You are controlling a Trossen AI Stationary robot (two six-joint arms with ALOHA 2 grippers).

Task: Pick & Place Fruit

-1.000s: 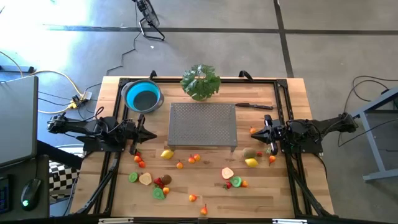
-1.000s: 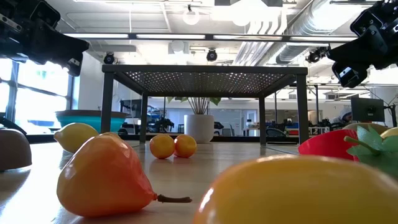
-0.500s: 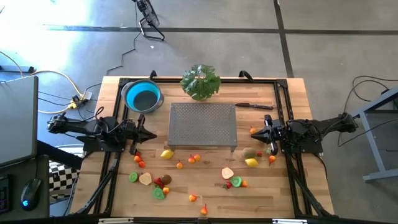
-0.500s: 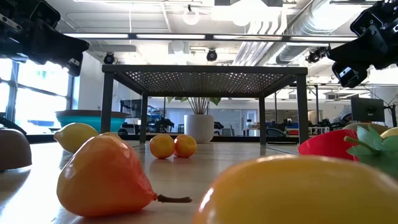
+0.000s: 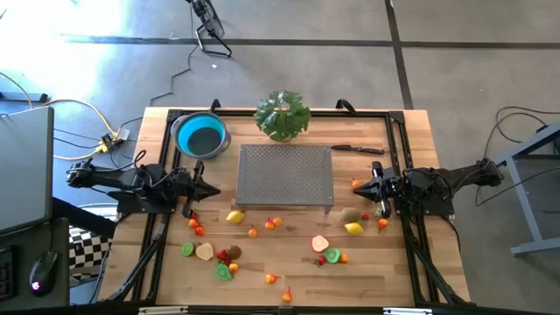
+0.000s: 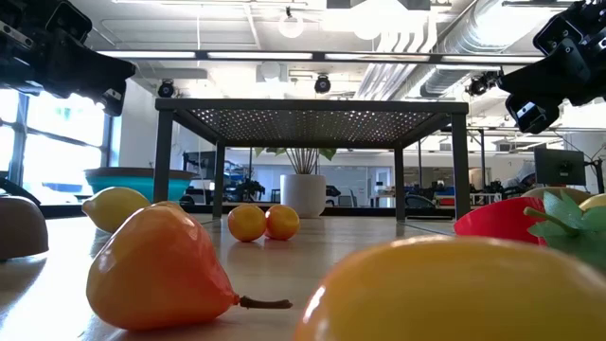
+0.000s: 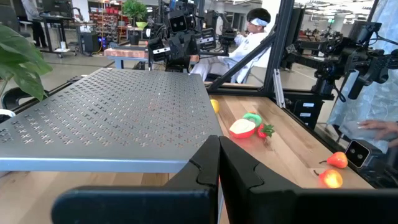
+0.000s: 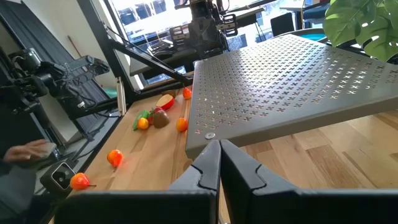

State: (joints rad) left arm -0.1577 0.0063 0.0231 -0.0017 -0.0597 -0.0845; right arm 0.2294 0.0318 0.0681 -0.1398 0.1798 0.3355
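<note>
Fruit (image 5: 321, 244) is scattered over the near half of the table, nothing picked up. Farther back, left gripper (image 5: 213, 191) and right gripper (image 5: 360, 191) hover at either side of the perforated stand (image 5: 286, 173), fingers pinched closed, looks parked. Blue bowl (image 5: 201, 136) sits farthest, presumably the drop spot.

No text, label, brand, number or sign can be read in any view.

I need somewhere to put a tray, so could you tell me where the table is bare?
The grey rack's top is bare, as is the wood between the bowl and rack. The front strip is crowded with fruit.
</note>
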